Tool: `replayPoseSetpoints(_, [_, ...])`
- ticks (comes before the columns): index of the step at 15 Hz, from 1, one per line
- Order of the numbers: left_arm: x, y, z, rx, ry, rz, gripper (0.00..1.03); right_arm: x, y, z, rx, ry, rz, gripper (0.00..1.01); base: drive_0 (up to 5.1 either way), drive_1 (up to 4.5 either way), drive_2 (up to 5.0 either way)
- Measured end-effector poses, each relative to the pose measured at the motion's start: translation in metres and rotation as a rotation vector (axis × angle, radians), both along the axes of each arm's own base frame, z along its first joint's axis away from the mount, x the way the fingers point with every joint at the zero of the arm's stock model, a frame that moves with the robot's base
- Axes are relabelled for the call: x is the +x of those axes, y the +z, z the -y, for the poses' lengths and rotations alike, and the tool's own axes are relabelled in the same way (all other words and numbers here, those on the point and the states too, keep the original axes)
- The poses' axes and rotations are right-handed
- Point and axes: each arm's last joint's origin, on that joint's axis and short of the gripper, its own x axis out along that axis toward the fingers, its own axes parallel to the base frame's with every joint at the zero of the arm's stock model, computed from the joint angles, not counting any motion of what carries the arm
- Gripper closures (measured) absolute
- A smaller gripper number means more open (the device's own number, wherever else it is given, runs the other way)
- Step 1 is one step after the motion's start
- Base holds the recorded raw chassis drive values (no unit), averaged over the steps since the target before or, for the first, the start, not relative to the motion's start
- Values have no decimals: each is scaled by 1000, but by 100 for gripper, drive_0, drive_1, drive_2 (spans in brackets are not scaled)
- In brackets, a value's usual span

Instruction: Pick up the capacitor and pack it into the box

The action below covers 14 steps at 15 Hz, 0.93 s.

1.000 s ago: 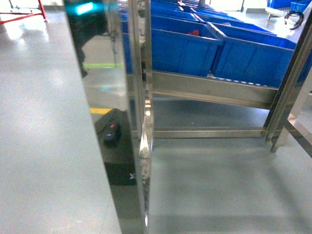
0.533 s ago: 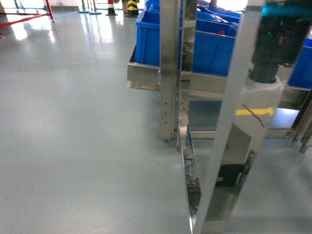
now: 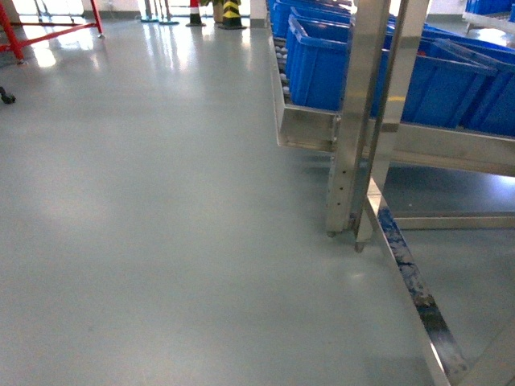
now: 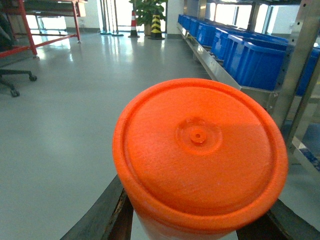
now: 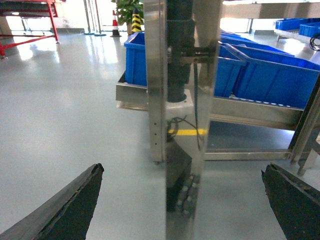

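Note:
An orange cylinder with a round smooth cap, the capacitor [image 4: 200,150], fills the left wrist view. My left gripper [image 4: 197,220] is shut on it, one dark finger [image 4: 107,212] pressing each side of its body. My right gripper [image 5: 182,170] is open and holds nothing, its black fingers [image 5: 75,205] spread wide to either side of a steel rack post [image 5: 180,100] just ahead. The box is out of view. Neither gripper appears in the head view.
A stainless rack [image 3: 354,121] carries blue bins [image 3: 322,64] on a sloped shelf at the right; its low rail [image 3: 410,281] runs toward me. Grey floor [image 3: 145,209] stretches left. A red frame [image 3: 16,32] and chair base [image 4: 15,80] stand far left, with a traffic cone [image 4: 134,25] far back.
The head view has swung: the rack posts and blue bins slid from the centre to the right, and wide grey floor now fills the left.

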Motion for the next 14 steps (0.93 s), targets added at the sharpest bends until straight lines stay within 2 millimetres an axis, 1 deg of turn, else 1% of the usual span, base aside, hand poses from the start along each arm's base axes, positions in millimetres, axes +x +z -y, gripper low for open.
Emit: replayPoseSetpoints(14, [0, 0, 0, 0, 0, -2, 59, 0, 0, 0, 0, 0, 3, 3, -499, 246, 246])
